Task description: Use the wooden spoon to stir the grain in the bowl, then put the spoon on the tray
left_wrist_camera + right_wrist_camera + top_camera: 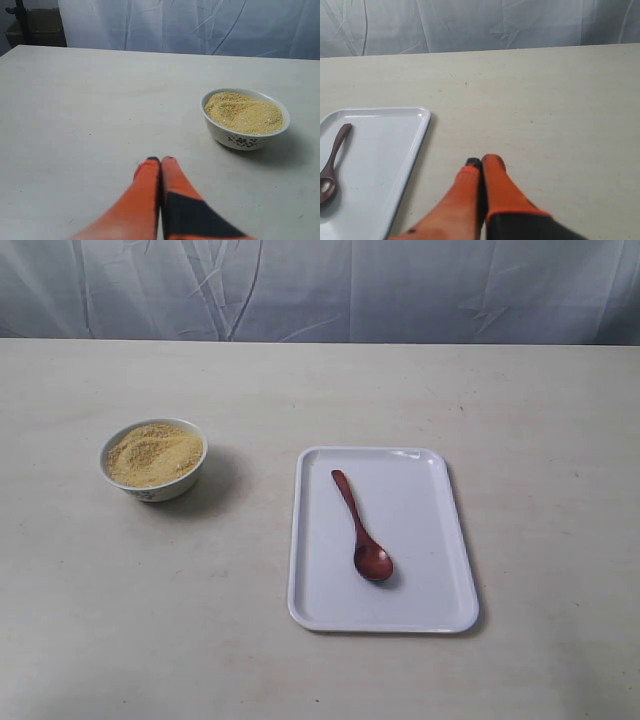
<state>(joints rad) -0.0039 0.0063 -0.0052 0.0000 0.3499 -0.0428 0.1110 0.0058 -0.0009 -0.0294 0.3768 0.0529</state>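
A small white bowl heaped with yellow-tan grain stands on the table at the left. To its right lies the white tray, and the dark wooden spoon rests on it, handle pointing away, oval end near. Neither arm shows in the exterior view. In the left wrist view my left gripper is shut and empty above bare table, with the bowl and grain off to one side. My right gripper is shut and empty beside the tray, apart from the spoon.
The table is pale and wide, backed by a wrinkled grey-white curtain. A dark stand and a box sit beyond the table's far corner in the left wrist view.
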